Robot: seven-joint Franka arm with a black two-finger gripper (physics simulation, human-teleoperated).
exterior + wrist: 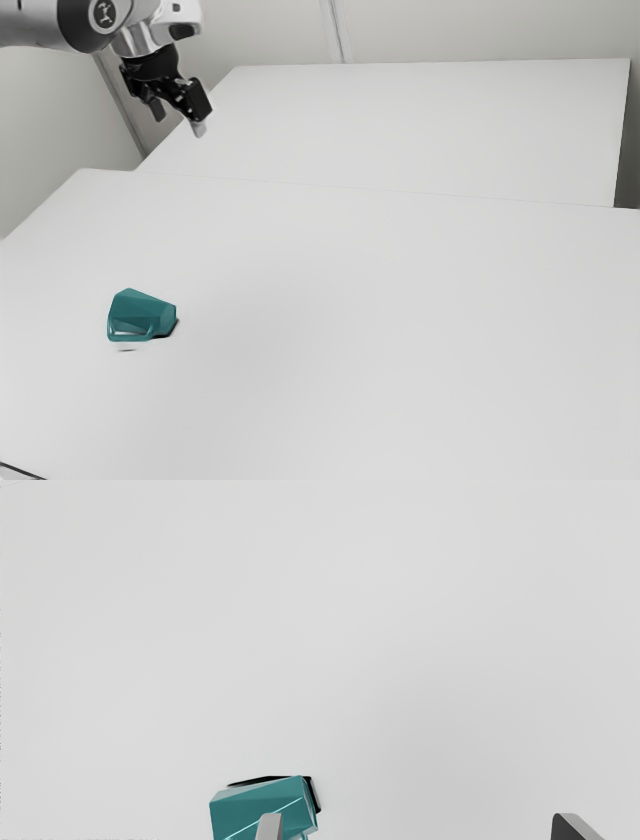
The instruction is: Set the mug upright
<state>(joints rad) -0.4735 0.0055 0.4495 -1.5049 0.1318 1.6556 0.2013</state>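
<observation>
Teal faceted mug is lying on its side on white surface; grey-tipped fingers are hovering high, spread, empty. Approach is probably running, next move calling for centring over mug, lowering.

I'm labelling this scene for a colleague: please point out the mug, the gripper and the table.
Mug [138, 313]: exterior view, on the side of its body.
Gripper [418, 826]: wrist view, midway between its jaws.
Table [400, 350]: exterior view, on a bare part of its top.
</observation>
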